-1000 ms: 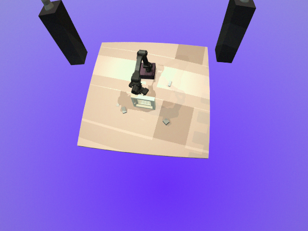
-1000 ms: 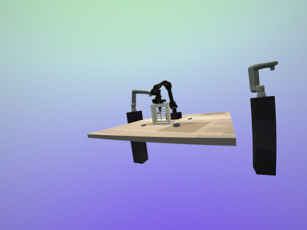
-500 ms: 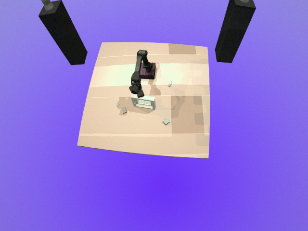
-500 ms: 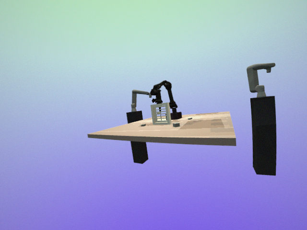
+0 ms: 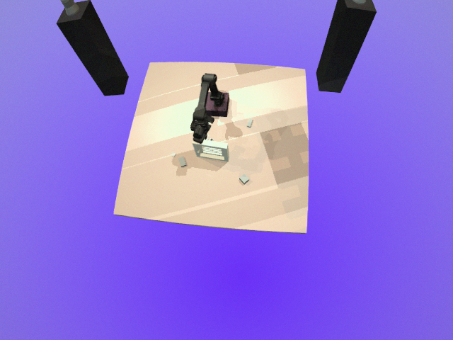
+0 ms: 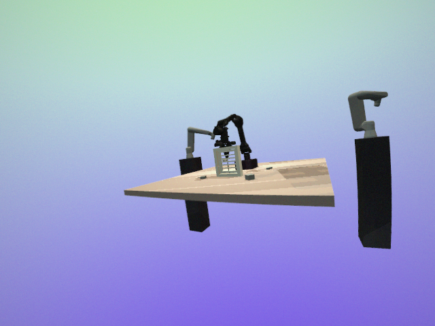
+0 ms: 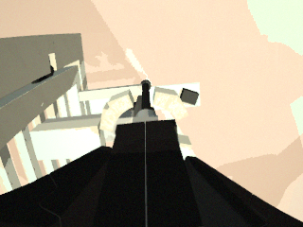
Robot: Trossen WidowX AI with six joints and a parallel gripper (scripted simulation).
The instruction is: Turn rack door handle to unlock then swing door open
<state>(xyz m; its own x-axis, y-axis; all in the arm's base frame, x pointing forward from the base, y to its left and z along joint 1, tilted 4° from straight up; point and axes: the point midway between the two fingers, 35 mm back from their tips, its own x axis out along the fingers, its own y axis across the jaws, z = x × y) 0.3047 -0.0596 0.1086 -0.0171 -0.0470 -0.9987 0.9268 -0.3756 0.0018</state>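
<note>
The pale grey rack frame (image 5: 226, 154) (image 6: 216, 164) (image 7: 66, 44) stands upright on the table (image 5: 219, 205) (image 6: 158, 187). Its slatted door is at the frame; I cannot tell whether it is slightly ajar. My gripper (image 6: 226, 154) (image 7: 147, 162) points down beside the rack on the arm-base side. It is shut on the upright handle, which shows as a small grey piece (image 7: 145, 114) just beyond the fingers in the wrist view. The rest of the handle is hidden by the fingers. The rack lies to the left in the wrist view. The exact turn of the handle is hard to tell.
Grey blocks lie around the rack: one block (image 5: 182, 161) to its left, another block (image 5: 243, 179) (image 6: 249, 176) in front to the right, and a third block (image 5: 250, 123) (image 6: 268, 168) nearer the arm base (image 5: 218, 105). A small pale piece (image 5: 173, 154) lies farther left.
</note>
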